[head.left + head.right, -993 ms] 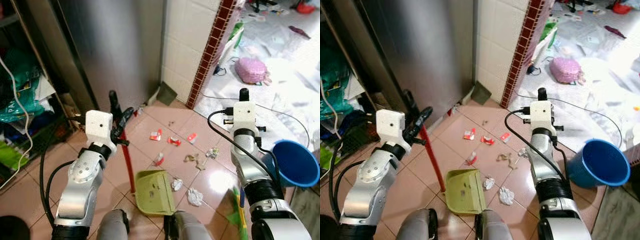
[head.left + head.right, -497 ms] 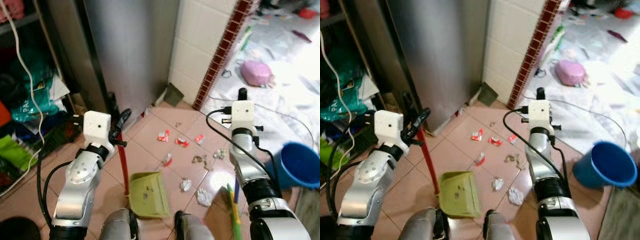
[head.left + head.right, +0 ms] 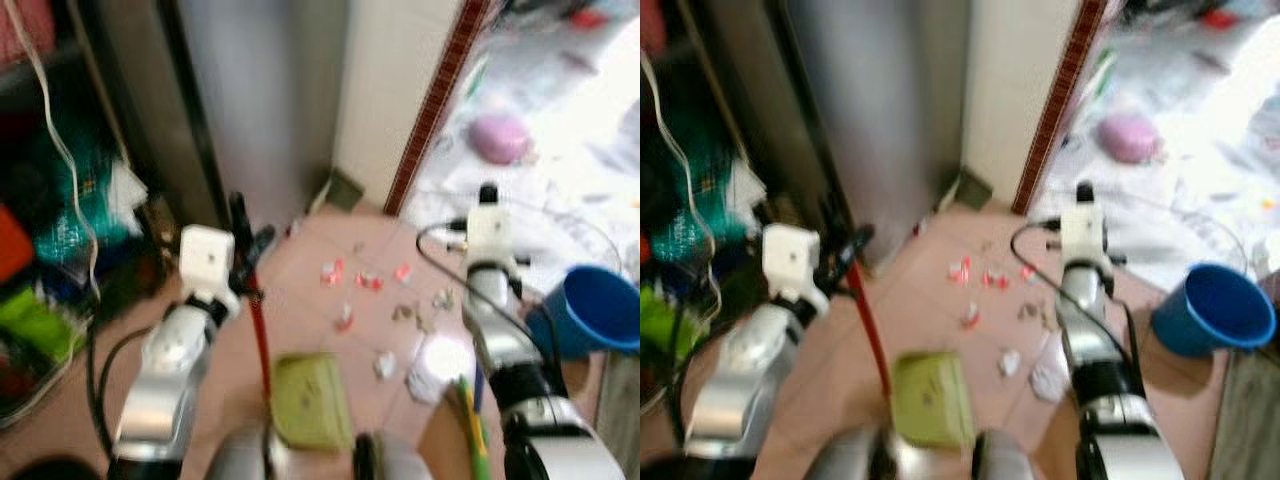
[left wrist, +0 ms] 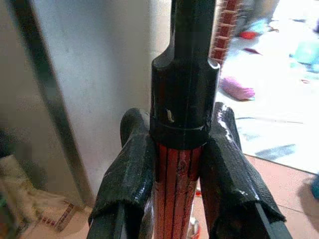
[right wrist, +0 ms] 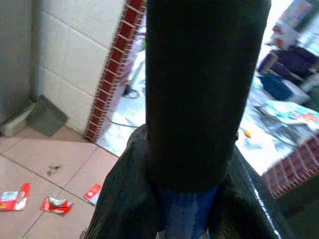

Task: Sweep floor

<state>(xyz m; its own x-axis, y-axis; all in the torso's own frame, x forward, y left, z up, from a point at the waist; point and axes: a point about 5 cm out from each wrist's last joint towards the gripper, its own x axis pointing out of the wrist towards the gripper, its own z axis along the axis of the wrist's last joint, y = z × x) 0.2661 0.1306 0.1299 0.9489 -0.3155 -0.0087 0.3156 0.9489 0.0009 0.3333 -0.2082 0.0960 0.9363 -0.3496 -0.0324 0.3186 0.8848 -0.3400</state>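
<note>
Beyond the green dustpan [image 3: 308,400], wrappers & paper scraps [image 3: 362,281] lie scattered on the tiles, nearer the right arm's side. Left gripper [image 4: 177,164] pinches the dustpan's red handle [image 4: 175,191], near upright. Right gripper [image 5: 184,199] pinches the broom handle [image 5: 187,219]; bristles [image 3: 468,420] just right of dustpan.

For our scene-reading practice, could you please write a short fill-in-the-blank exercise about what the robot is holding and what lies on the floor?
1. The left gripper is shut on a ____ handle with a black cap.
2. The dustpan on the floor tiles is ____ in colour.
3. The bucket on the robot's right is ____.
4. The right gripper clamps the ____ handle.

Missing words: red; green; blue; broom
</note>
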